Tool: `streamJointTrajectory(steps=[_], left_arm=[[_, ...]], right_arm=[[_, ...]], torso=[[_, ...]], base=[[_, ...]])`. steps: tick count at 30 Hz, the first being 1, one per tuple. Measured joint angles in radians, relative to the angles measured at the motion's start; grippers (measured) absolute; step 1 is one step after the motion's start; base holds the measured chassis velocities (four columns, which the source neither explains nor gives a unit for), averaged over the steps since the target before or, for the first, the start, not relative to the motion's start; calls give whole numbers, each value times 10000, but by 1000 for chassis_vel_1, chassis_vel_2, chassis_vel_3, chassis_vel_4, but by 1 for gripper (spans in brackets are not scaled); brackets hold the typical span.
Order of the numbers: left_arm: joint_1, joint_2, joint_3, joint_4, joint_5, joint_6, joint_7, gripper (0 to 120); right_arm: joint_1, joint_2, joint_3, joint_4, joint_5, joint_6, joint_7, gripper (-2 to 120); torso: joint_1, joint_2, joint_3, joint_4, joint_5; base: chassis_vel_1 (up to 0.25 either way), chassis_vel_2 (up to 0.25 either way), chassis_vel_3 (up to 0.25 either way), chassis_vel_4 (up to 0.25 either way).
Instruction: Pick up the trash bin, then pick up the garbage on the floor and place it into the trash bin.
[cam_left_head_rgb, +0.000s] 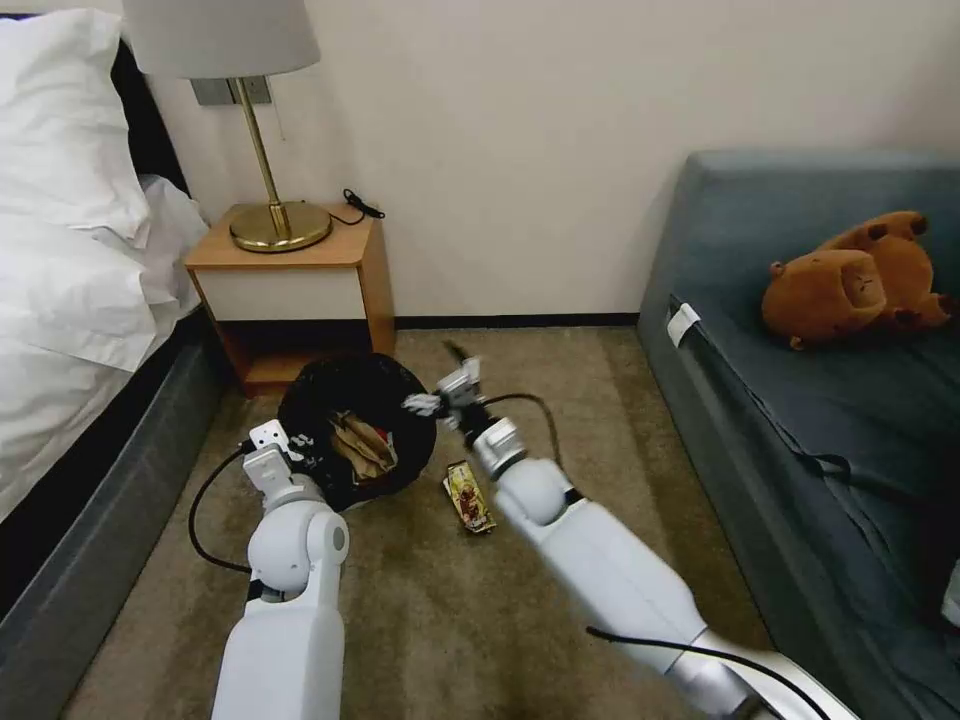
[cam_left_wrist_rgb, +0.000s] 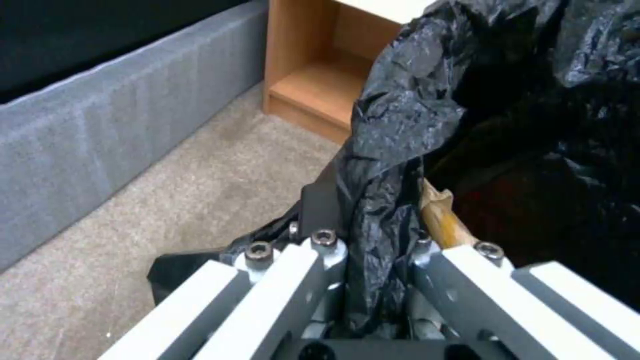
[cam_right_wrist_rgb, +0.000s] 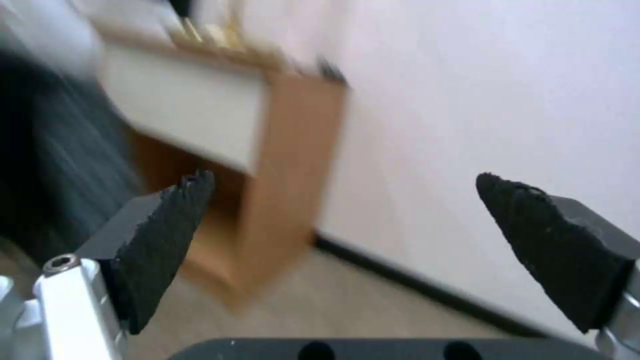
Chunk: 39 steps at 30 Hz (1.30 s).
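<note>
So my left gripper (cam_left_wrist_rgb: 373, 280) is clamped on the rim of the trash bin (cam_left_head_rgb: 352, 425), pinching its black bag, bin near the nightstand (cam_left_head_rgb: 290, 290). Right gripper (cam_right_wrist_rgb: 347, 250) hangs at the bin's 3 o'clock, fingers spread, holding nothing. One snack wrapper (cam_left_head_rgb: 468, 496) lies on the carpet (cam_left_head_rgb: 420, 620) around the bin's 4 o'clock.

White rounded arm shells, black cables, silver hex-screwed tool links, black textured pads (cam_right_wrist_rgb: 167, 240)
</note>
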Motion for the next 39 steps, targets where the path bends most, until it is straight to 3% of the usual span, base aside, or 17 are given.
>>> streamJointTrajectory(steps=[6,9,16,25,32,39], left_arm=[[-5,22,-22,-122,-61,44,-6,2],[-1,24,10,-141,-17,64,-10,2],[85,42,-5,-255,58,103,-21,2],[147,-3,21,-255,55,90,-55,2],[166,-17,44,-235,56,56,-56,2],[212,-17,26,-292,58,33,-57,2]], right_arm=[[-251,-192,154,-1048,41,-509,-649,100],[-348,-233,117,-1468,-224,-688,-1486,100],[-618,-41,-58,-2668,-1740,-131,-3192,100],[-867,-60,-43,-2807,-2999,477,-4705,100],[-842,-15,452,-3383,-4334,950,-5094,100],[-786,166,528,-4236,-4781,1052,-4530,100]], torso=[[0,0,0,0,0],[0,0,0,2,0],[0,0,0,2,-1],[0,0,-1,2,-2],[0,1,-1,0,-1],[0,0,0,1,-1]], base=[[0,0,0,0],[0,0,0,0],[0,0,0,0],[0,0,0,0],[0,0,0,0],[0,0,0,0]])
